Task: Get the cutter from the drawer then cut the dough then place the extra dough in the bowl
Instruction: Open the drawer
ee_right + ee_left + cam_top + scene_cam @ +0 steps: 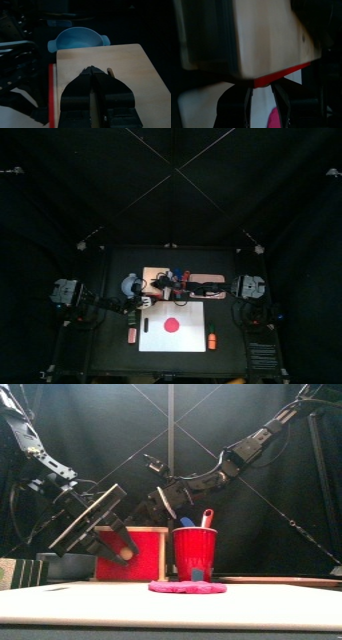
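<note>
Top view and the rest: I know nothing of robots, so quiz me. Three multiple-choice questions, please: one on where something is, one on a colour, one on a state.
1. Where is the blue-grey bowl relative to the wooden box?
A. on top of it
B. beside it
C. inside its drawer

2. What colour is the cup holding the toy knives?
A. red
B. grey
C. yellow

3. How do the right gripper's jaws stand?
A. wide open
B. closed on the dough
C. closed, over the box's top

Answers:
1 B, the top view shows the bowl next to the box.
2 A, the front view shows the cup red.
3 C, the right wrist view shows the jaws together above the pale wood.
</note>
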Controlling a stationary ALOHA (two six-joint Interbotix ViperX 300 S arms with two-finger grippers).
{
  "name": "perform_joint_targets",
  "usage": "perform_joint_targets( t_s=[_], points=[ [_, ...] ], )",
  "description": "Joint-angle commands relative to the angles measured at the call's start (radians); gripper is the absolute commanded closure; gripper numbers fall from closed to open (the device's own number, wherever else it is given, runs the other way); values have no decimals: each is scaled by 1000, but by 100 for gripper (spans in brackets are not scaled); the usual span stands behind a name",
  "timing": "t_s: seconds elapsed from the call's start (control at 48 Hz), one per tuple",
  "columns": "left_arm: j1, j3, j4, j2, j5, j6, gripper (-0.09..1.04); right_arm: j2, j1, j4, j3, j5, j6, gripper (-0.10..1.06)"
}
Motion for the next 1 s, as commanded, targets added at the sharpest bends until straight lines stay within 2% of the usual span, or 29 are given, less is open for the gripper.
perform_joint_targets(
  t_s=[0.021,0.396,1.0],
  points=[
    [-43,-11,-9,-21,3,0,43,-8,-3,2,5,32,-2,92],
    [-132,-11,-66,-26,32,2,43,0,-3,2,-2,52,-2,92],
    [-192,-34,-107,-17,49,0,43,0,-3,2,-5,67,-2,92]
  ],
)
